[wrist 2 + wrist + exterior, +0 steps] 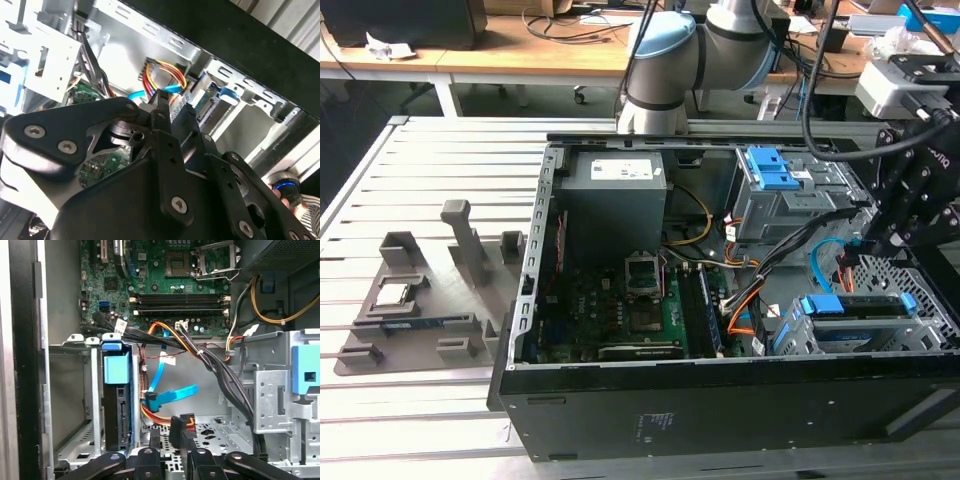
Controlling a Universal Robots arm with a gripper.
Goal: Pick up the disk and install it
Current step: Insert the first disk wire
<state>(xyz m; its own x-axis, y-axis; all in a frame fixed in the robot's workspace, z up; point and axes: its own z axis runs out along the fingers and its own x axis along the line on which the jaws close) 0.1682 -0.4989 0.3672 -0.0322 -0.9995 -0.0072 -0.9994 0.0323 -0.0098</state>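
Inside the open black computer case [720, 400], the blue-framed silver disk [855, 305] sits in its bay; whether my jaws are spread, I cannot tell.

Even bright light; case interior shadowed; sharp.

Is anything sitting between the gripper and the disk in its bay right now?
Nothing visible blocks it. In the first wrist view the disk sits in the drive cage, with the gripper beside it; the loose blue cable hangs above the fingers, off to the side of the disk.
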